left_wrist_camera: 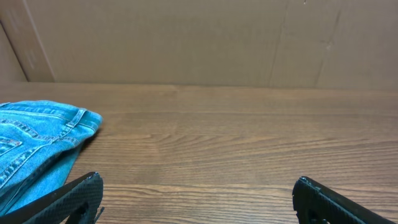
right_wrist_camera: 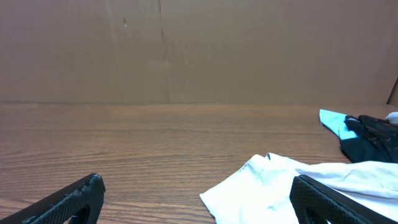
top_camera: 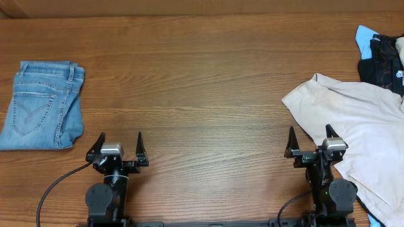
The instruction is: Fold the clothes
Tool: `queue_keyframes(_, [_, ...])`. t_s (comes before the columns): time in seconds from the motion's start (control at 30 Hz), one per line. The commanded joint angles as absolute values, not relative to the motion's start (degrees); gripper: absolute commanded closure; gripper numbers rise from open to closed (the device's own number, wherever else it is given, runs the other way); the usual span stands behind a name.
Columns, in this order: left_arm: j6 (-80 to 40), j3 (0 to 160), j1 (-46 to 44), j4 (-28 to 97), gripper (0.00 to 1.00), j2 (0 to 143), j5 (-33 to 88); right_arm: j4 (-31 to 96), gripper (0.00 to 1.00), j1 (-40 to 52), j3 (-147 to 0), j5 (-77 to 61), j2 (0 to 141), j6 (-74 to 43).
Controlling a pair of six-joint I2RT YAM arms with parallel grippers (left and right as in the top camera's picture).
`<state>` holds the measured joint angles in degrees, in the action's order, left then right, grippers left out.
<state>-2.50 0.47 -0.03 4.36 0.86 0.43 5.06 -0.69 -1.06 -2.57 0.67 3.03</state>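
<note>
Forward, left end effector (top_camera: 120, 136) and right end effector (top_camera: 309, 130) point — (agape).

Wood-grain table (top_camera: 202, 82); brown cardboard wall (left_wrist_camera: 205, 40) behind.

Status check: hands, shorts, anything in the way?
Left hand open, empty. Right hand open, empty, beside shorts. Shorts unfolded, far right; dark garments at their far edge.
</note>
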Motion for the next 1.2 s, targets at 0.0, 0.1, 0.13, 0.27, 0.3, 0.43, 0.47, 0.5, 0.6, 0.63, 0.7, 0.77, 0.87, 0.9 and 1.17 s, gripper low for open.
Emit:
queue_keyframes(0.0, [-1.3, 0.3, -0.4, 4.4, 0.00, 0.3, 0.5, 4.6, 0.00, -0.4, -0.4, -2.2, 0.2, 3.3])
queue_keyframes(0.1, [-1.3, 0.3, -0.4, 4.4, 0.00, 0.3, 0.5, 4.6, 0.00, -0.4, -0.4, -2.2, 0.2, 3.3])
queue_keyframes(0.13, [-1.3, 0.3, -0.4, 4.4, 0.00, 0.3, 0.5, 4.6, 0.00, -0.4, -0.4, -2.2, 0.2, 3.2])
queue_keyframes(0.27, [-1.3, 0.3, -0.4, 4.4, 0.00, 0.3, 0.5, 4.6, 0.00, -0.4, -0.4, -2.2, 0.2, 3.2])
queue_keyframes(0.3, [-1.3, 0.3, -0.4, 4.4, 0.00, 0.3, 0.5, 4.6, 0.00, -0.4, -0.4, -2.2, 0.2, 3.3])
queue_keyframes(0.43, [-1.3, 0.3, -0.4, 4.4, 0.00, 0.3, 0.5, 4.6, 0.00, -0.4, -0.4, -2.2, 0.2, 3.3])
queue_keyframes(0.47, [-1.3, 0.3, -0.4, 4.4, 0.00, 0.3, 0.5, 4.6, 0.00, -0.4, -0.4, -2.2, 0.2, 3.2])
queue_keyframes(0.5, [-1.3, 0.3, -0.4, 4.4, 0.00, 0.3, 0.5, 4.6, 0.00, -0.4, -0.4, -2.2, 0.2, 3.3])
queue_keyframes(0.6, [-1.3, 0.3, -0.4, 4.4, 0.00, 0.3, 0.5, 4.6, 0.00, -0.4, -0.4, -2.2, 0.2, 3.3])
queue_keyframes(0.63, [-1.3, 0.3, -0.4, 4.4, 0.00, 0.3, 0.5, 4.6, 0.00, -0.4, -0.4, -2.2, 0.2, 3.2])
queue_keyframes(0.7, [-1.3, 0.3, -0.5, 4.4, 0.00, 0.3, 0.5, 4.6, 0.00, -0.4, -0.4, -2.2, 0.2, 3.2])
queue_keyframes(0.77, [-1.3, 0.3, -0.4, 4.4, 0.00, 0.3, 0.5, 4.6, 0.00, -0.4, -0.4, -2.2, 0.2, 3.2])
queue_keyframes(0.87, [-1.3, 0.3, -0.4, 4.4, 0.00, 0.5, 0.5, 4.6, 0.00, -0.4, -0.4, -2.2, 0.2, 3.2])
queue_keyframes(0.9, [-1.3, 0.3, -0.4, 4.4, 0.00, 1.0, 0.5, 4.6, 0.00, -0.4, -0.4, -2.2, 0.2, 3.2])
queue_keyframes(1.17, [-1.3, 0.3, -0.4, 4.4, 0.00, 5.4, 0.5, 4.6, 0.00, -0.4, -0.4, -2.2, 0.2, 3.2])
